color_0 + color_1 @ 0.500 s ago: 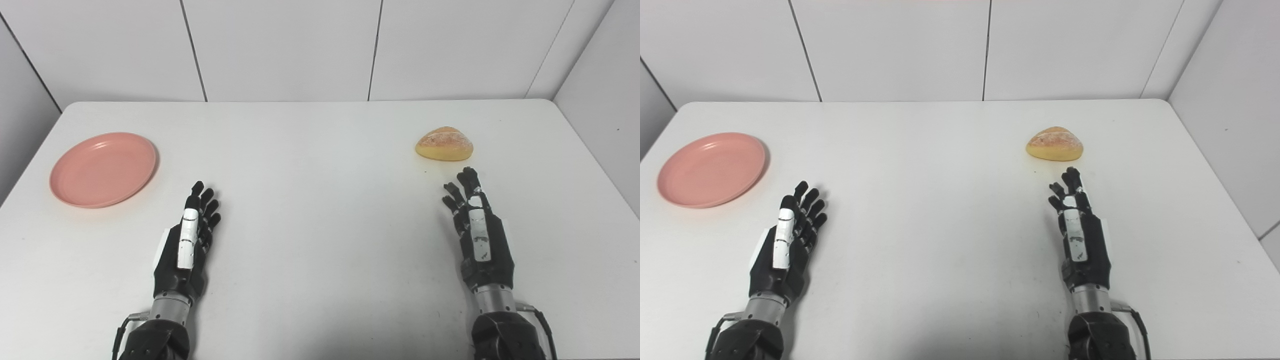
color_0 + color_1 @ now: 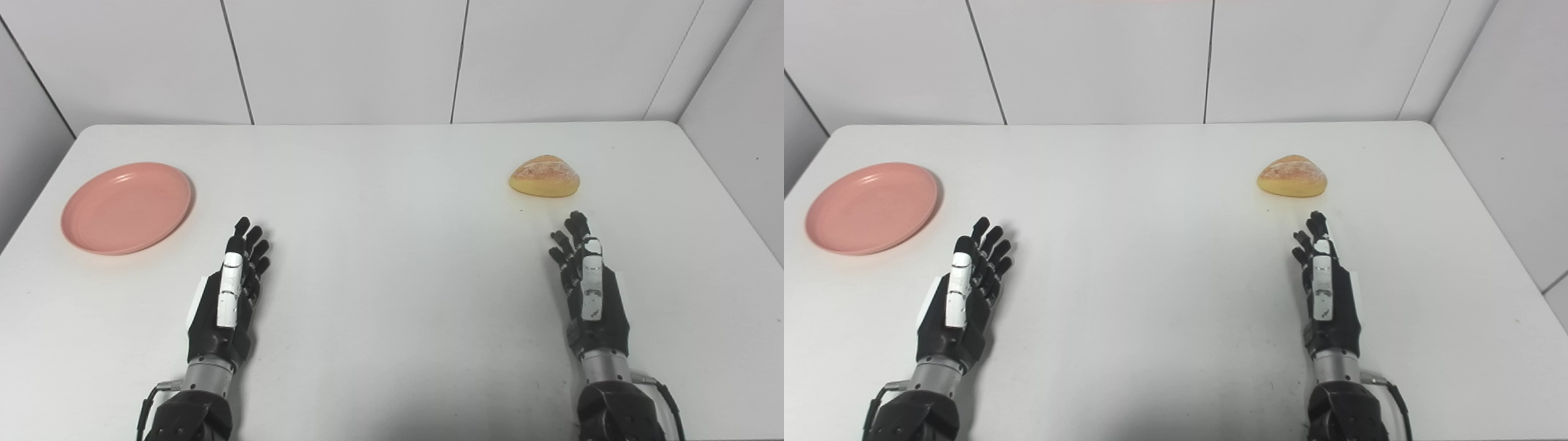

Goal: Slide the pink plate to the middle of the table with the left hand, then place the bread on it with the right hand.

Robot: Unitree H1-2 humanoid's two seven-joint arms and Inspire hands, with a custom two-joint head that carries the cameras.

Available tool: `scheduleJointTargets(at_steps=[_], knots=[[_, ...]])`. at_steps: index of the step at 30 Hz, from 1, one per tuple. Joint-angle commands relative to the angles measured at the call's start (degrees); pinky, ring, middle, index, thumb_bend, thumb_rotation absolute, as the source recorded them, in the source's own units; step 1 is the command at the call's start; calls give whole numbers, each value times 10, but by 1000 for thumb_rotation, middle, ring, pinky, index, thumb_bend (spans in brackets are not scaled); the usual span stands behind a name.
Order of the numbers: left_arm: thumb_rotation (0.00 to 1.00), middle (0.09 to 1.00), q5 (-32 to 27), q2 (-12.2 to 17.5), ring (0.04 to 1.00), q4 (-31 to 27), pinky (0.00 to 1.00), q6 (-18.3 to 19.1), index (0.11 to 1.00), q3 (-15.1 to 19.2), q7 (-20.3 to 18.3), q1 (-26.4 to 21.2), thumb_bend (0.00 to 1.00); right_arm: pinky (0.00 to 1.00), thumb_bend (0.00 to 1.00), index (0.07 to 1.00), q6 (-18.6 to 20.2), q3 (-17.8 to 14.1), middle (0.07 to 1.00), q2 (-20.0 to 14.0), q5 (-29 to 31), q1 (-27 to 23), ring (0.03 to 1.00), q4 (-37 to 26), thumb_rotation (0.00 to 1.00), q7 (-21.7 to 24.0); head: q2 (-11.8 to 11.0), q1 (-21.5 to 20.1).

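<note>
So the pink plate [image 2: 126,207] sat way over on the left side of the white table [image 2: 392,257], nowhere near the middle, and looked like shallow plastic with a low raised rim. I figured it'd be light, stiff and pretty slippery on that surface, so pressing fingertips on the rim nearest me and dragging seemed the way to go. The bread [image 2: 544,176] was a rounded golden roll with a floury crust, far right, probably soft and squashable, best cupped from the sides. My left hand [image 2: 226,300] was empty with fingers spread, resting near the plate but apart from it. My right hand [image 2: 589,288] was likewise splayed and empty, just short of the bread.
</note>
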Motion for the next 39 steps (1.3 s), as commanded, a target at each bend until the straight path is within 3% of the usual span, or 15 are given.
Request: scheduleJointTargets(at_steps=[1,12,21,39], knots=[[968,997,-9,4,986,-15,1000,-12,1000,4,-2,62,700,969,843,947,14,4,974,3,-11,-6,974,-25,1000,-5,0,1],[991,1000,-11,2,993,-21,1000,-6,1000,4,4,58,682,968,864,935,24,8,968,-2,-1,-3,957,-34,1000,8,1,5],[976,999,-13,1,990,-20,1000,-11,1000,7,9,59,693,951,855,942,67,15,972,-7,8,17,957,-70,1000,14,4,6],[978,1000,-12,-1,989,-28,1000,0,1000,-1,16,56,700,951,850,942,66,14,970,-15,13,20,957,-69,1000,17,4,5]])
